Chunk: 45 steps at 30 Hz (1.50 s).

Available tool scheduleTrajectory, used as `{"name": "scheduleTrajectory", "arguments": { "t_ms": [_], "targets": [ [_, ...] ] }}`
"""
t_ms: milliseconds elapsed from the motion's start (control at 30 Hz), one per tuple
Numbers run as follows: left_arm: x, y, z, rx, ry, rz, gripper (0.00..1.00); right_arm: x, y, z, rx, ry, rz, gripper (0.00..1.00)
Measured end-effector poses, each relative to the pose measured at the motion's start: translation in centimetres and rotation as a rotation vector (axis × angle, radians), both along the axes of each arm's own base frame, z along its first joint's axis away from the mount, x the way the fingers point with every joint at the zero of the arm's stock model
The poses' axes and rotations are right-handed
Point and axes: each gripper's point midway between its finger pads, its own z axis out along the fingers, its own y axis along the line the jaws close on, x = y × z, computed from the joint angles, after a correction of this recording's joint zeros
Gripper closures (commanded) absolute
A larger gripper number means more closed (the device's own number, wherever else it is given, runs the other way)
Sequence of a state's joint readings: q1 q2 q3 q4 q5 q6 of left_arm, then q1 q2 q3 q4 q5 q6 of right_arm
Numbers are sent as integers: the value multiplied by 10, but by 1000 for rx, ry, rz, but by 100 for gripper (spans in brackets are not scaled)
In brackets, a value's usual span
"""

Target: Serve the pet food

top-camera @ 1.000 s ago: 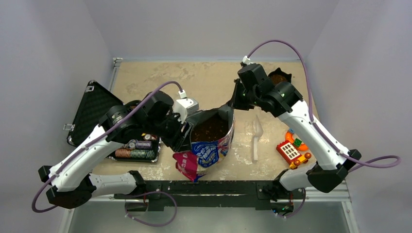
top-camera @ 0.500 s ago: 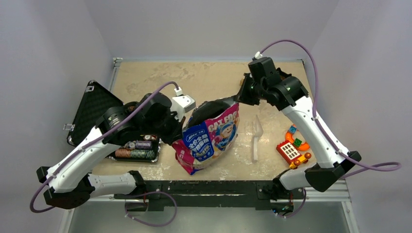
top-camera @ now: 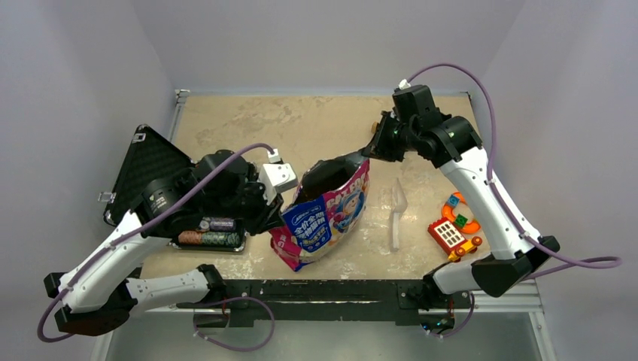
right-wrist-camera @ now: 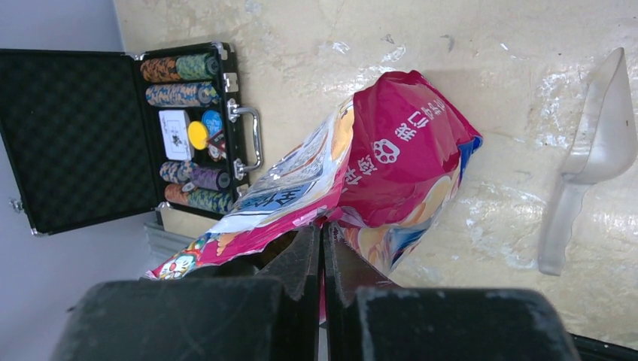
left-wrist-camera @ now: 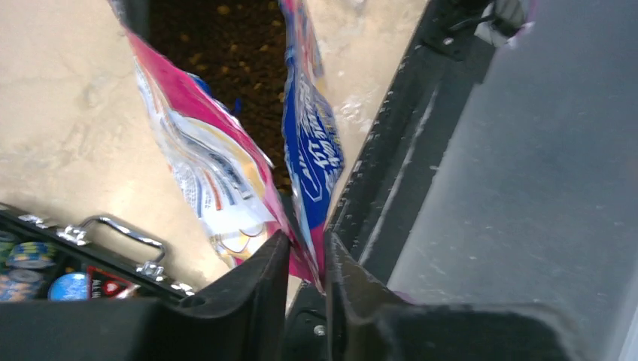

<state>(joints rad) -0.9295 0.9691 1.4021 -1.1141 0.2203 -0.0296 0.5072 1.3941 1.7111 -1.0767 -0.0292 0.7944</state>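
The pink, blue and white foil bag [top-camera: 325,214] stands tilted at the table's near middle, its mouth stretched between both arms. Brown pet food [left-wrist-camera: 226,53] shows inside the bag in the left wrist view. From above the mouth [top-camera: 329,173] is only dark. My left gripper [top-camera: 275,216] is opening at the bag's near-left edge [left-wrist-camera: 305,226], and its fingers [left-wrist-camera: 256,289] stand narrow with the foil between them. My right gripper [top-camera: 371,149] is shut on the far-right rim. In the right wrist view its fingertips [right-wrist-camera: 305,252] clamp the pink rim [right-wrist-camera: 353,226].
An open black case [top-camera: 147,171] with coloured poker chips [top-camera: 212,232] lies left of the bag. A clear plastic scoop [top-camera: 396,213] lies flat to its right. Beyond the scoop sit bright toys [top-camera: 451,233]. The black front rail [top-camera: 338,289] runs along the near edge.
The bag went from mouth-up and wide to tilted and stretched. My left gripper closed on its near-left edge and then began to open. My right arm held the rim nearly still.
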Motion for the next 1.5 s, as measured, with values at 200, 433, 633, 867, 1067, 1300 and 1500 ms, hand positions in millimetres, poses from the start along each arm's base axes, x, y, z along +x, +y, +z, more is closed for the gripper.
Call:
{"name": "scheduleTrajectory", "arguments": {
  "t_ms": [200, 433, 633, 867, 1067, 1300, 1500],
  "targets": [
    [0, -18, 54, -83, -11, -45, 17, 8, -2, 0, 1, -30, 31, 100],
    [59, -45, 108, -141, -89, 169, 3, 10, 0, 0, 4, -51, 78, 100],
    [115, -66, 96, -81, -33, 359, 1, 7, 0, 1, 3, -57, 99, 100],
    [116, -86, 62, -41, 136, 346, 1, 2, -2, 2, 4, -63, 109, 100],
    [85, -107, 36, -38, 264, 223, 1, 2, -2, 2, 8, -69, 111, 100],
    [75, -113, 28, -13, 268, 184, 6, 3, -1, 3, 13, -75, 112, 100],
    [67, -120, 21, 26, 236, 156, 5, 3, -1, 3, 16, -74, 104, 100]
  ]
}}
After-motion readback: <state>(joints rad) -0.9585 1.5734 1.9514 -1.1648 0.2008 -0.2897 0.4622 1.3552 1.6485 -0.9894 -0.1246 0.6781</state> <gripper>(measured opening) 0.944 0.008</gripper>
